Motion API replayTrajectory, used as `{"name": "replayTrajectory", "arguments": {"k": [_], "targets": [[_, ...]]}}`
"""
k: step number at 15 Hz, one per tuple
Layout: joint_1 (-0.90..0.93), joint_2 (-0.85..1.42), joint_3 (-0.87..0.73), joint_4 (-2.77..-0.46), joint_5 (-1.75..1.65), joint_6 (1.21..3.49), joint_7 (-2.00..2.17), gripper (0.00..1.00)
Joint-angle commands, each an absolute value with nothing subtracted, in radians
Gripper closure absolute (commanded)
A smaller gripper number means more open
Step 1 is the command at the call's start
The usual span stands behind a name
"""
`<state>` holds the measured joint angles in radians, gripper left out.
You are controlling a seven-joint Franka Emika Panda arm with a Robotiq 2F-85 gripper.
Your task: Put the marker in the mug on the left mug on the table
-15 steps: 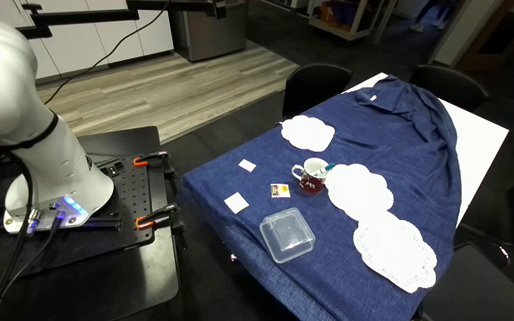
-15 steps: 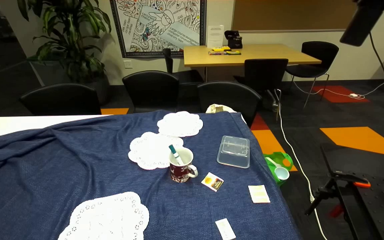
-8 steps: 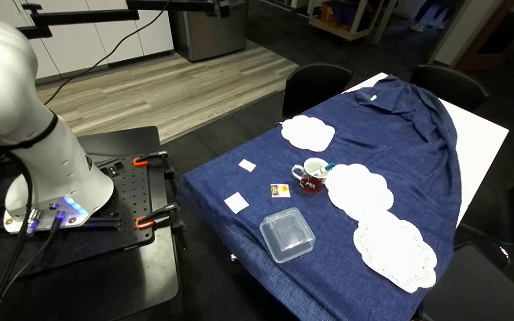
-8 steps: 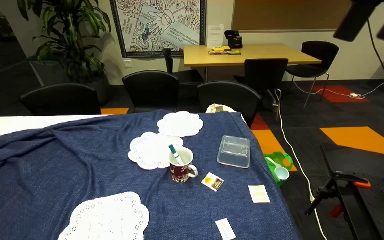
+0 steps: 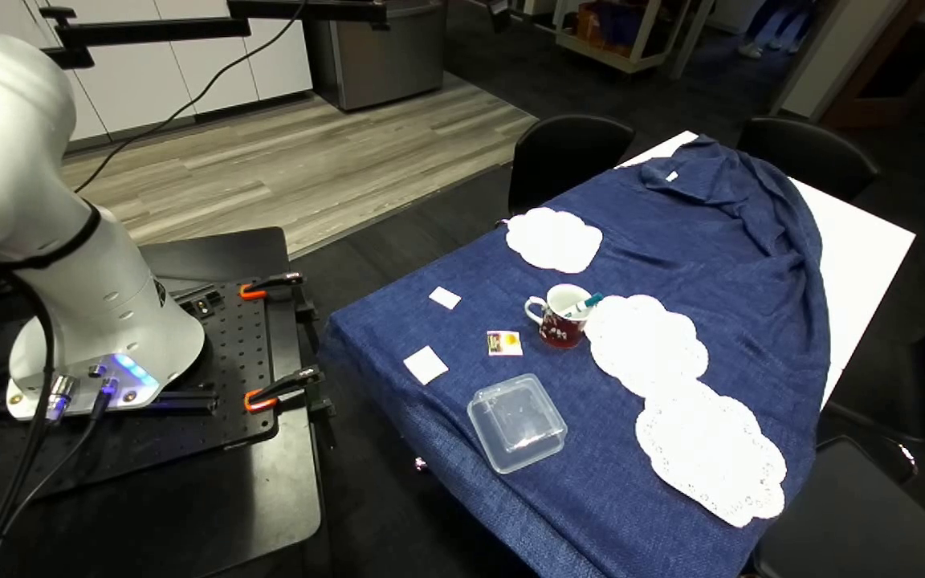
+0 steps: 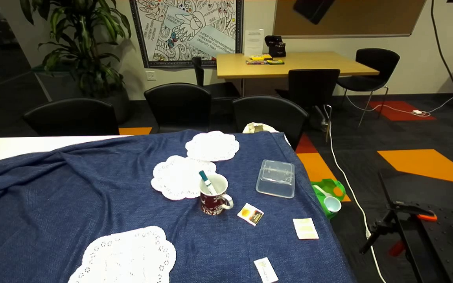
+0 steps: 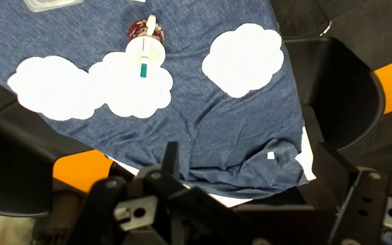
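In the wrist view we find the hand (image 7: 250, 148) at the bottom of the frame, its fingers (image 7: 171, 158) spread well apart. In an exterior view we record, nearest, a narrow white packet (image 6: 266, 270) at the lower edge and a scalloped white doily (image 6: 128, 255) at lower left, both flat on the blue-draped surface (image 6: 210, 251). Next comes a printed packet (image 6: 251, 214), right of centre, just beside the mug (image 6: 212, 204). The mug stands upright near mid-frame, handle toward the right, its outside patterned dark red and white. We note the marker (image 6: 207, 181) inside it, leaning, teal end above the rim toward the upper left. Behind we list two more doilies (image 6: 177, 181) and, to their right, a clear plastic container (image 6: 276, 179). Beyond these stand black chairs (image 6: 269, 114), with a framed drawing (image 6: 189, 31) on the wall (image 6: 260, 15) at the top, left of centre
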<state>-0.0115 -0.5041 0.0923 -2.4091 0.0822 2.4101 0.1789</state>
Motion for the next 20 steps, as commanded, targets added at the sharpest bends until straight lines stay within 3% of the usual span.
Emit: {"name": "replayTrajectory", "arguments": {"k": [1,8,20], "targets": [[-0.058,-0.344,0.122,-2.368,0.002,2.562,0.255,0.0],[-0.15,-0.111,0.14,-2.373,-0.281,2.782,0.522,0.0],[-0.196,0.21,0.058,-2.29,-0.606,2.814,0.82,0.0]]}}
